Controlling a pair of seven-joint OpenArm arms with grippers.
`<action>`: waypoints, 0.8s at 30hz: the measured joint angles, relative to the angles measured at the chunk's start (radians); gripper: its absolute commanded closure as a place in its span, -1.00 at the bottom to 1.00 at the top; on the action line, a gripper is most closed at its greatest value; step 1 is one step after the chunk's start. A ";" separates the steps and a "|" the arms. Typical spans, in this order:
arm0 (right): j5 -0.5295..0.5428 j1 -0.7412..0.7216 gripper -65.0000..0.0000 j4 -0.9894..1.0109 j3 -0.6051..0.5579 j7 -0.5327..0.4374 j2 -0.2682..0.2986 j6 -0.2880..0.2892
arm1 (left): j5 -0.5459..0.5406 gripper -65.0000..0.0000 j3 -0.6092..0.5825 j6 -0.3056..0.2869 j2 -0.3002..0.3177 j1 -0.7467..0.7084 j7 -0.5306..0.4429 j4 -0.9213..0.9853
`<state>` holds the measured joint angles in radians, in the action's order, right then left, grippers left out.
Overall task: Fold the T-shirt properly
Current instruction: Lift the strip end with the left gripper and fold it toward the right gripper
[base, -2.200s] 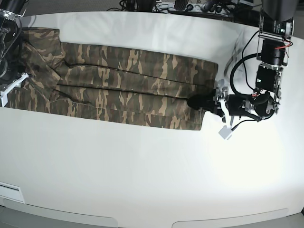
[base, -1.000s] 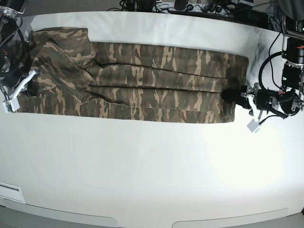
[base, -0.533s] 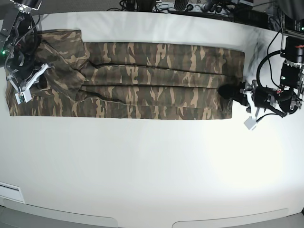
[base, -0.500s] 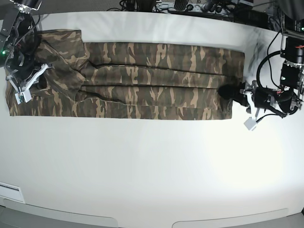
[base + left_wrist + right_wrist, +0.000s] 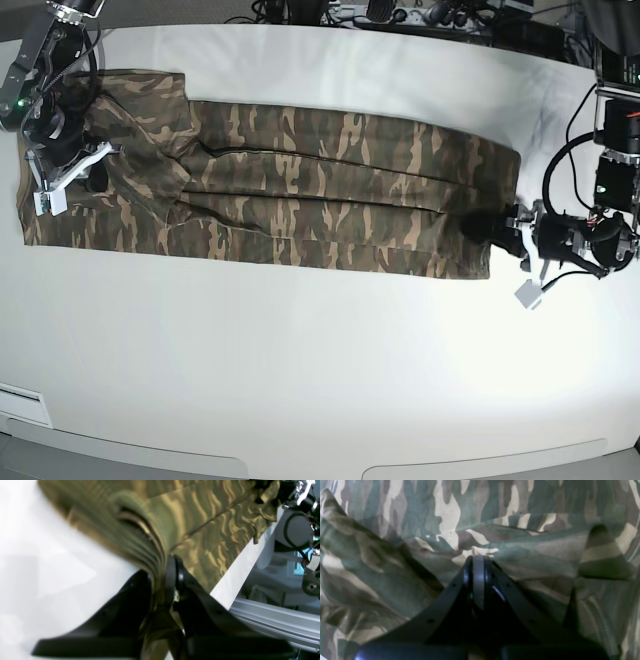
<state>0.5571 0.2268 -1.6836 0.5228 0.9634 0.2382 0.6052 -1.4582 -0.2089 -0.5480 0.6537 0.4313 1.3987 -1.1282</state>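
The T-shirt lies stretched out lengthwise across the far half of the white counter, folded into a long band. The left hand is pinching a bunched stack of the shirt's layers at its end on the base view's right, fingers pressed tight on the cloth. The right hand is pinching a gathered fold of fabric at the opposite end, where a sleeve area lies crumpled over the band.

Bright overhead glare whitens the table; wrist views blur nearby.
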 measured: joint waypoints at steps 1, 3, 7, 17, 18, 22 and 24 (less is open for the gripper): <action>0.000 0.000 1.00 0.000 0.000 -0.003 -0.005 -0.001 | 0.000 1.00 0.000 0.002 -0.014 -0.003 -0.001 -0.018; 0.000 0.000 1.00 0.000 -0.010 -0.007 -0.010 0.000 | 0.000 1.00 0.000 0.002 -0.042 -0.006 -0.001 -0.057; -0.001 -0.003 1.00 0.000 -0.038 -0.013 -0.014 0.005 | 0.000 1.00 0.000 0.002 -0.085 -0.010 0.004 -0.146; -0.046 -0.011 1.00 -0.004 -0.056 -0.017 -0.018 0.010 | -0.001 1.00 0.000 -0.014 -0.220 -0.087 0.007 -0.337; -0.053 -0.011 1.00 -0.005 -0.056 -0.018 -0.017 0.008 | -0.001 1.00 0.000 -0.024 -0.226 -0.100 0.008 -0.338; -0.053 -0.011 1.00 -0.005 -0.056 -0.019 -0.017 -0.010 | 0.003 1.00 0.000 -0.044 -0.263 -0.126 0.008 -0.338; -0.053 -0.011 1.00 -0.005 -0.057 -0.022 -0.017 -0.010 | 0.000 1.00 0.001 -0.086 -0.283 -0.141 -0.008 -0.338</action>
<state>0.5041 0.2157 -1.6886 0.4660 0.9413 0.2211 0.5953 -1.4578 -0.2077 -0.6342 0.3702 0.2905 1.3903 -1.4662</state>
